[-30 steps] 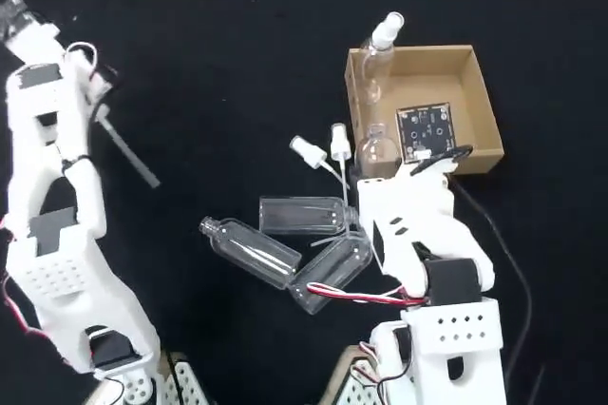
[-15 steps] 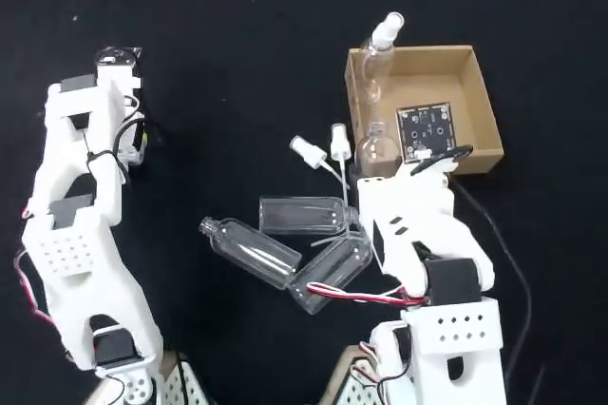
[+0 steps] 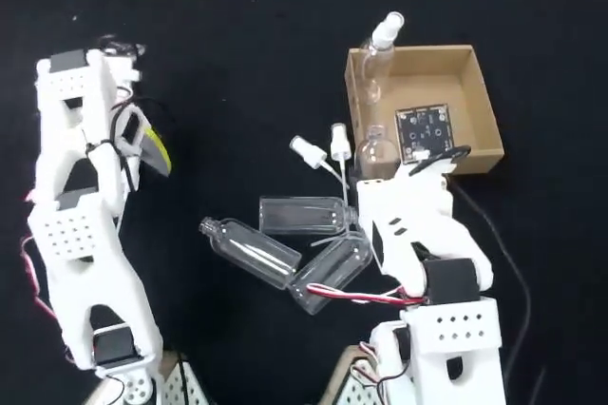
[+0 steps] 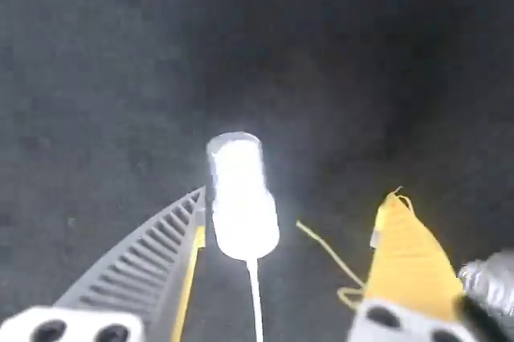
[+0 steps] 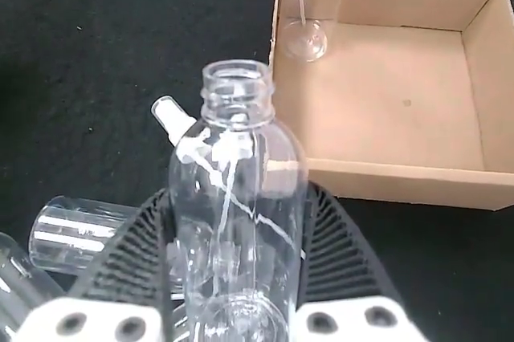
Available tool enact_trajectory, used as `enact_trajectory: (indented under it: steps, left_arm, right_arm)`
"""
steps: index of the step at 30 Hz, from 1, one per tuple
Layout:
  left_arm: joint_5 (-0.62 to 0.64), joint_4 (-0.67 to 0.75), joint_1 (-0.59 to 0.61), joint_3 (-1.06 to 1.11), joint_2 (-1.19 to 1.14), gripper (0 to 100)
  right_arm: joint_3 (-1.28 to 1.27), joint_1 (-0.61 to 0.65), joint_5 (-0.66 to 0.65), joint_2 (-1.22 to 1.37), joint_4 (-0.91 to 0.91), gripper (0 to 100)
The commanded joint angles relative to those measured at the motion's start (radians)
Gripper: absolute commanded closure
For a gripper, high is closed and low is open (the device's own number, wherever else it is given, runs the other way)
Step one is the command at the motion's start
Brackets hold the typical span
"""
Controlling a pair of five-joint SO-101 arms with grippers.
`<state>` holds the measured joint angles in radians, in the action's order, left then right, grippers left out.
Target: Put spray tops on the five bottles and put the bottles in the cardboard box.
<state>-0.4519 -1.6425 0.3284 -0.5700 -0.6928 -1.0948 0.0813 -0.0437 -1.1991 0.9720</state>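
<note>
— Where do we find the open bottle [image 5: 237, 133]?
— We see it upright in the right gripper [image 5: 241, 221], whose fingers [image 5: 140, 254] press on its two sides. It stands just outside a wall of the cardboard box [image 5: 385, 173].
— And what is around it?
— A capped bottle [image 3: 377, 58] stands in one corner of the box. Two loose spray tops [image 3: 309, 151] [image 3: 339, 139] lie on the black table [image 3: 237, 63], just beside the held bottle. Near them, three bare bottles [image 3: 302, 215] [image 3: 249, 251] [image 3: 332, 272] lie in a heap, touching each other.
— And the left gripper [image 4: 297, 197]?
— Its jaws are apart. Another spray top [image 4: 241, 197] sits between them, close to the grey finger [image 4: 152, 254] and apart from the yellow finger [image 4: 405, 254].
</note>
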Motion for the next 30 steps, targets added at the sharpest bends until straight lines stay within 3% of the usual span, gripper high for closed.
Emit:
enact_trajectory:
  steps: [1,12,15,19,21,25,30]
  left_arm:
    - [-0.087,-0.052,0.036,-0.111,-0.048,68]
    - [-0.133,-0.058,0.084,-0.226,-0.173,70]
    - [-0.132,-0.058,0.071,-0.234,-0.181,79]
    - [-0.132,-0.091,0.033,-0.228,-0.184,98]
    - [-0.132,-0.117,0.008,-0.223,-0.181,95]
    - [-0.123,-0.118,-0.013,-0.239,-0.158,97]
    - [-0.032,-0.118,-0.025,-0.197,0.000,97]
  right_arm:
    - [0.010,0.005,0.006,-0.033,-0.041,98.8]
    - [0.010,0.003,0.006,-0.033,-0.043,98.8]
    - [0.010,0.003,0.006,-0.033,-0.043,98.8]
    - [0.010,0.003,0.006,-0.033,-0.043,98.8]
    - [0.010,0.003,0.006,-0.033,-0.043,98.8]
    - [0.010,0.003,0.006,-0.033,-0.043,98.8]
    - [0.010,0.005,0.006,-0.033,-0.043,98.8]
